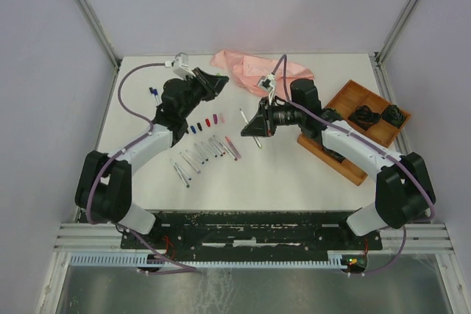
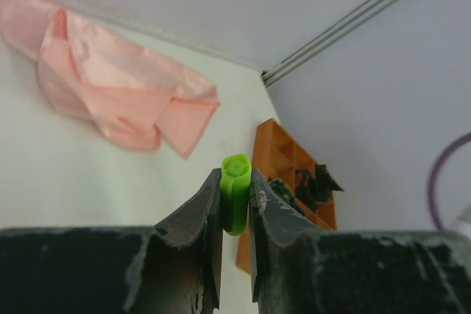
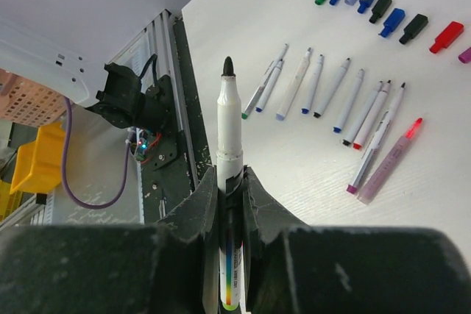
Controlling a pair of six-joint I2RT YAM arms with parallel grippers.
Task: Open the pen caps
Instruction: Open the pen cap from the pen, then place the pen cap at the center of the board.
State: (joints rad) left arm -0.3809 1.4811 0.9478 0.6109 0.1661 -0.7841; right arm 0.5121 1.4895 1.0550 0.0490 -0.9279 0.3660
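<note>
The lime cap [image 2: 235,190] is pinched between the scuffed black fingers of the left gripper [image 2: 235,182], up over the back of the table. Only its moulded round end and one glossy side show; the rest is buried between the pads. The other loose caps [image 3: 392,22] lie in a slanted row on the table: green, navy, pale blue, black and red little plastic cylinders, plus a magenta one cut off at the edge of the right wrist view. From overhead they are just coloured specks.

The right gripper [image 3: 229,185] is clamped on a pen [image 3: 229,130] with a smooth white barrel and a bare dark tip, its lower end half hidden between the fingers. Near the caps lies a fan of uncapped pens [image 3: 349,101], thin and white, one translucent pink.

A crumpled glossy pink sheet [image 1: 250,68] sits at the back. An orange tray [image 1: 352,97] with compartments holds dark lumps I can't make out. The table [image 1: 294,174] is matte white, the walls [image 1: 44,49] pale lilac with metal corner posts.
</note>
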